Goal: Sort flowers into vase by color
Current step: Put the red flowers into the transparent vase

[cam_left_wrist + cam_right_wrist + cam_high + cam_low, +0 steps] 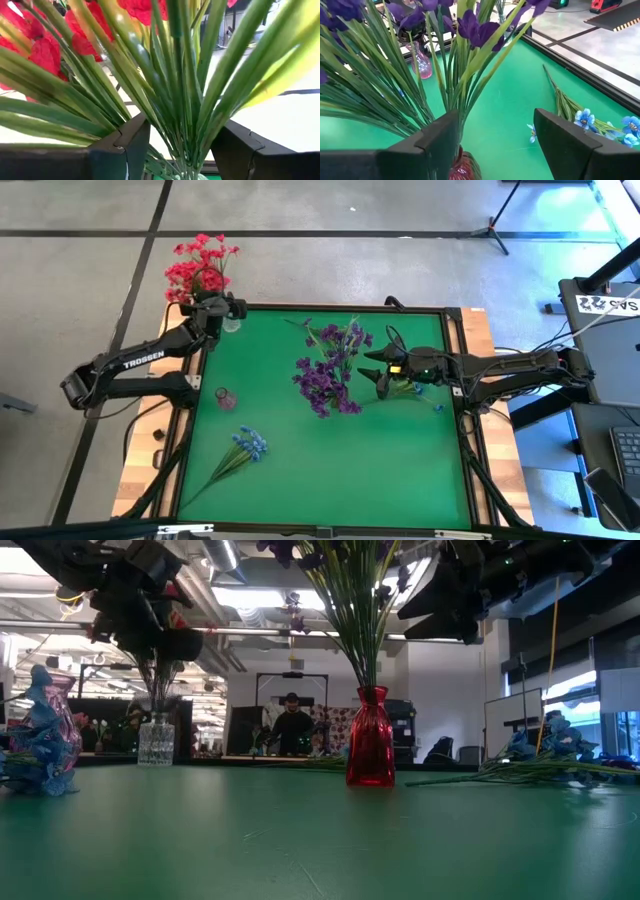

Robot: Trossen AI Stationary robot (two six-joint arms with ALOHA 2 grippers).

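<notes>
straddling the red flowers [201, 268] upper left, my left gripper [222, 308] gapes; my right gripper [383, 383] gapes beside the purple flowers [330, 370], centre.

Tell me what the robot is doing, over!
Left gripper open around red flowers' stems. Right gripper open beside purple flowers in red vase. Blue flowers unsorted. Nothing in the way.

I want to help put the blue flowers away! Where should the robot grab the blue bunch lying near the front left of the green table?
Probably by the thin green stems, coming straight down from above. The blue sprig lies flat on the green table, blossoms bunched at one end and stems fanning toward the front-left corner. The stems look narrow enough for the fingers to close across, and nothing lies close around them.
</notes>
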